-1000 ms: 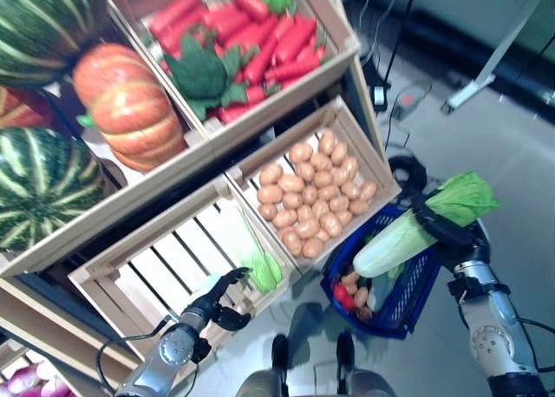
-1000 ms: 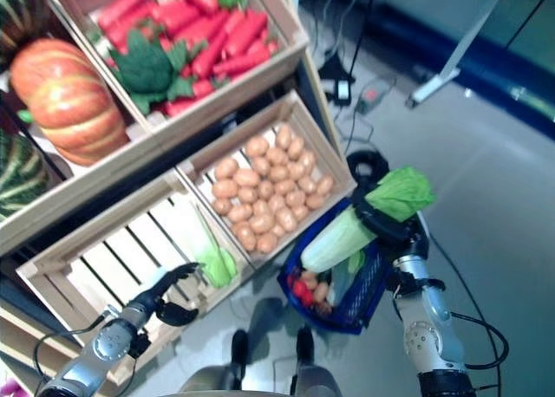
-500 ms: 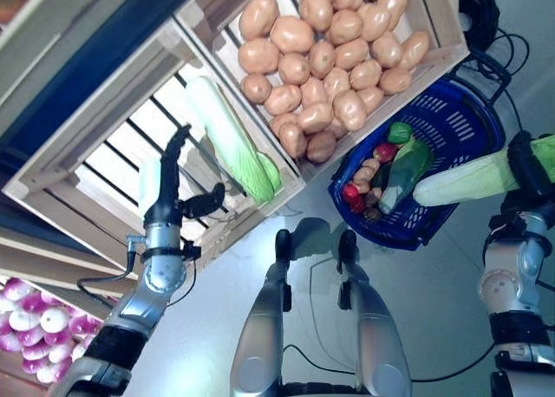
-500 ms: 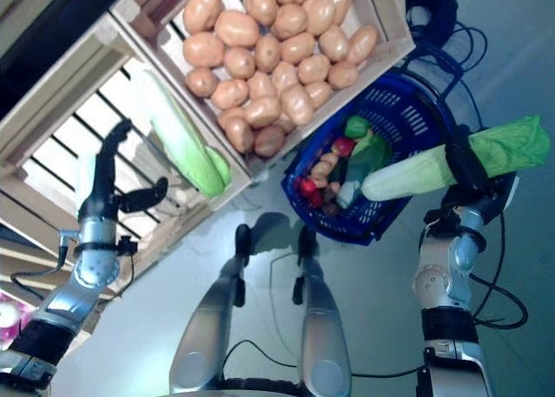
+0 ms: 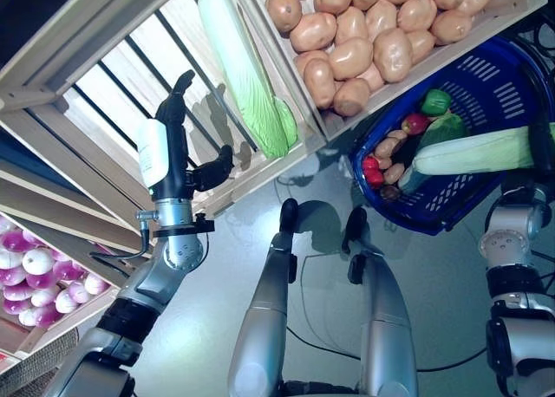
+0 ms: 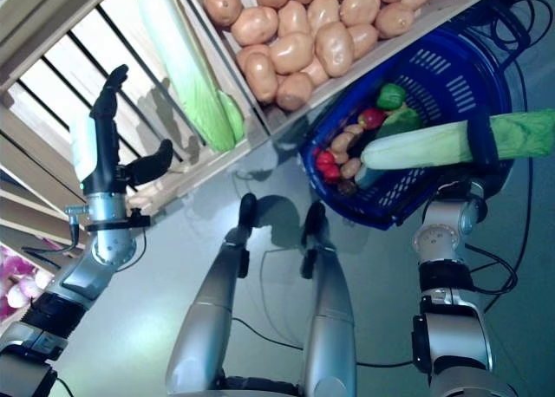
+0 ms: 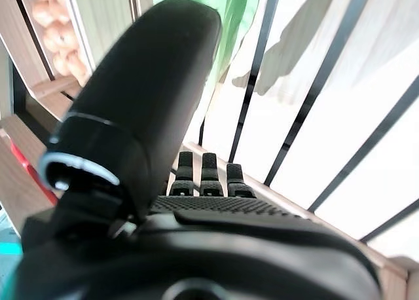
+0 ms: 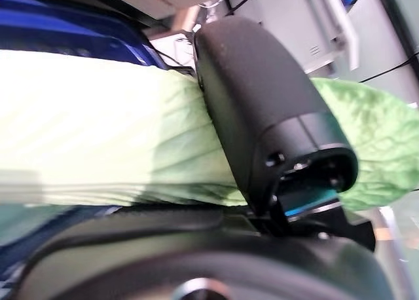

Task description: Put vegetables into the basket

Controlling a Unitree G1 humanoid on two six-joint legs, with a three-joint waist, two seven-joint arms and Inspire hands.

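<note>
The right hand (image 6: 482, 151) is wrapped around a long cabbage (image 6: 425, 146) and holds it flat over the blue basket (image 6: 451, 68). The white end of the cabbage pokes over the small vegetables (image 6: 355, 141) already lying in the basket. The left hand (image 5: 170, 146) is up by the slatted wooden crate (image 5: 104, 120), fingers straight and thumb out, holding nothing. Another long cabbage (image 5: 243, 72) lies in that crate, just beside the hand. The next crate is full of potatoes (image 5: 364, 33). Purple and white onions (image 5: 35, 271) sit lower down. No writing can be read anywhere.
</note>
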